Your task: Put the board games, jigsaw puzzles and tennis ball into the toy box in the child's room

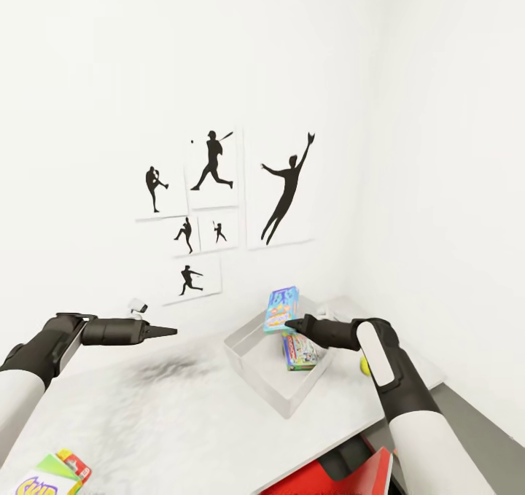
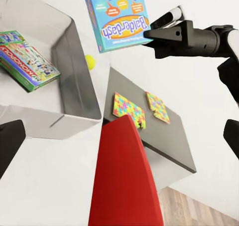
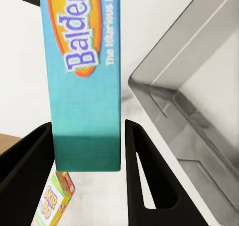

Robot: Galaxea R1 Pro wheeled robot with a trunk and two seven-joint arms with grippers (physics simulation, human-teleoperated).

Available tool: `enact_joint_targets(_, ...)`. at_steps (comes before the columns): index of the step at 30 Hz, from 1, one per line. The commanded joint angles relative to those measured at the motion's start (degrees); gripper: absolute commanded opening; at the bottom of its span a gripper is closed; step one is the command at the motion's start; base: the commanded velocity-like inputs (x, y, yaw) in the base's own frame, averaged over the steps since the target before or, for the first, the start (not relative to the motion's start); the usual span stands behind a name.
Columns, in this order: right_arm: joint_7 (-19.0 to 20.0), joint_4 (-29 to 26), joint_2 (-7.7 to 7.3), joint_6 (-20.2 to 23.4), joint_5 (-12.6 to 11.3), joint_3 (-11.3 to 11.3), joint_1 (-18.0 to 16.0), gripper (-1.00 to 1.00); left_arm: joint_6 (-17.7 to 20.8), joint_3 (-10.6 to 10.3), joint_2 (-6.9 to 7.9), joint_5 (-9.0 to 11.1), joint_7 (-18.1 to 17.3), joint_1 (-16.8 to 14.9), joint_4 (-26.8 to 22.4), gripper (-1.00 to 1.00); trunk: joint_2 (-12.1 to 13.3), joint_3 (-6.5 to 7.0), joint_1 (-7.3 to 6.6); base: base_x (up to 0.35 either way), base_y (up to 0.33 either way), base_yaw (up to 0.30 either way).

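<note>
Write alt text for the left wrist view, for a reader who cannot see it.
The right pincer holds a blue Balderdash game box above the light grey toy box, where a Monopoly box already leans inside. Beyond the bin lie a tennis ball and two bright jigsaw puzzles on a dark grey tabletop, with a red chair back in front.

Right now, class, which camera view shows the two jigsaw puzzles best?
The left wrist view: both jigsaw puzzles lie flat on the dark grey desk section, beyond the red chair. I can't make them out in the head or right wrist views.
</note>
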Motion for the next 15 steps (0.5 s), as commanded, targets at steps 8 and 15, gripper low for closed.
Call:
enact_joint_targets(8,0.52,7.95,-0.04,0.85,0.62,-0.14,-4.17,-1.0,0.61,-0.44,0.13,0.47,-0.01,-0.03,0.02,1.0,-0.06,-0.78,0.02,0.0,0.0,0.0)
enact_joint_targets(15,0.08,12.06,-0.22,1.12,0.69,0.51,-6.15,-1.0,0.61,-0.44,0.13,0.41,-0.01,-0.03,0.02,1.0,-0.06,-1.44,0.02,0.0,0.0,0.0)
